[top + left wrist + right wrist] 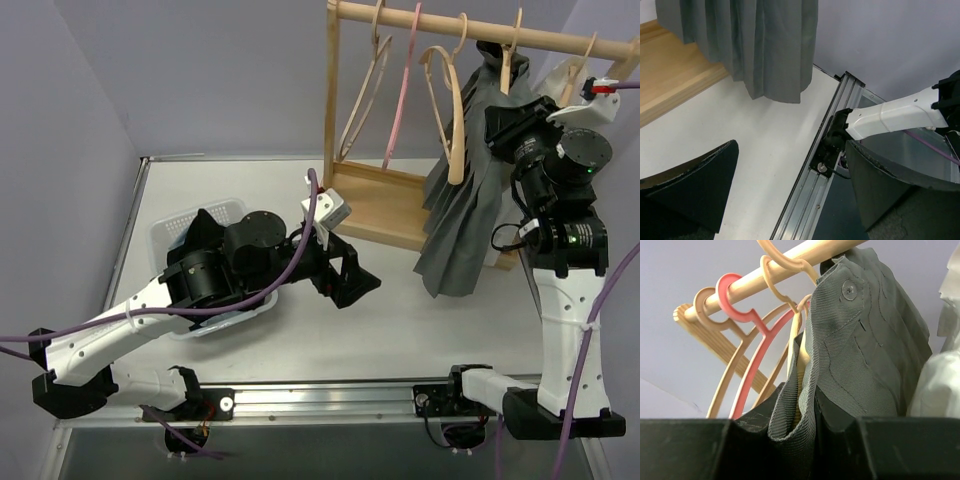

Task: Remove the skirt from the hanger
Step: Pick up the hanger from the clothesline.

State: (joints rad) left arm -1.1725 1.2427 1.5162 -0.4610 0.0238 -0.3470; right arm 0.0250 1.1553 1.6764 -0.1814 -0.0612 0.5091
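Note:
The grey pleated skirt [460, 230] hangs from a pale wooden hanger [510, 50] at the right end of the rack's rail. My right gripper [512, 118] is up at the skirt's top. In the right wrist view it [797, 427] is shut on a fold of the skirt's waistband [860, 350], with the hanger's pale wood [802, 357] showing inside the fold. My left gripper [350, 280] is open and empty, high over the table's middle. In the left wrist view its jaws [790, 170] stand wide apart, with the skirt's hem [765, 50] ahead.
A wooden rack [380, 200] stands at the back with a pink hanger [402, 90] and bare wooden hangers [452, 110]. A white garment [940, 385] hangs right of the skirt. A white basket [172, 232] lies under my left arm. A metal rail [810, 200] edges the table's front.

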